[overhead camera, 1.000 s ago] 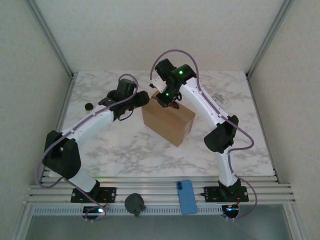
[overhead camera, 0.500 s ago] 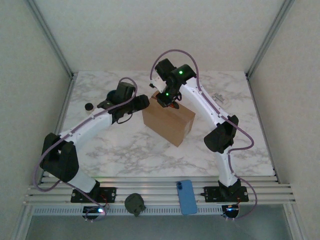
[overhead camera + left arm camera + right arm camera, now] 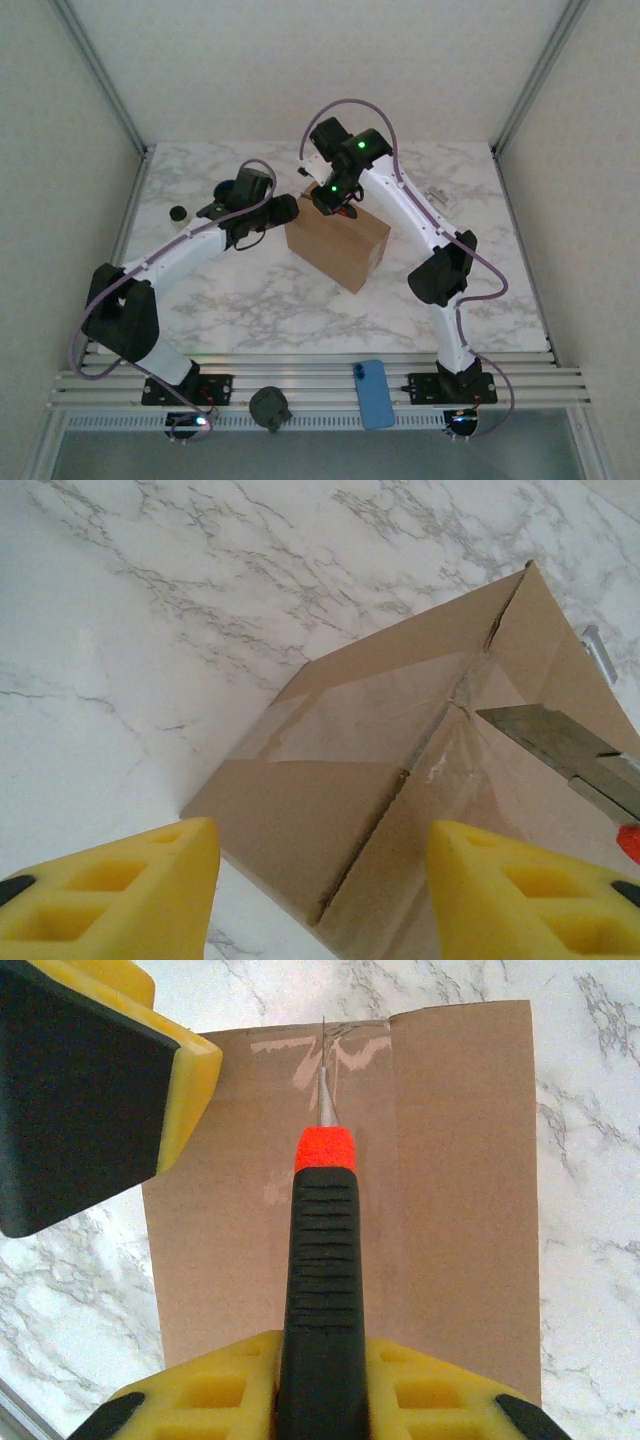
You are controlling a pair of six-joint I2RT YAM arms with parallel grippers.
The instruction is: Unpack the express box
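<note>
The express box (image 3: 337,245), a plain brown carton with its taped flaps closed, sits mid-table. My right gripper (image 3: 335,200) hangs over its far end, shut on a black utility knife (image 3: 322,1260) with an orange collar. The blade (image 3: 325,1110) points at the clear tape on the centre seam of the box (image 3: 450,1160). My left gripper (image 3: 285,208) is at the box's left end, open. In the left wrist view its yellow fingers (image 3: 130,890) stand wide apart at the left gripper (image 3: 315,880), above the box (image 3: 330,820), with the blade (image 3: 545,735) coming in from the right.
A blue phone (image 3: 374,393) and a dark round object (image 3: 269,408) lie on the front rail. A small black item (image 3: 178,212) sits at the table's left edge, and a small pale item (image 3: 437,196) at the back right. Frame posts stand at the back corners.
My left arm has shifted a little, its gripper drifting slightly toward the near side beside the box's left end. The right arm, knife and box have stayed put.
</note>
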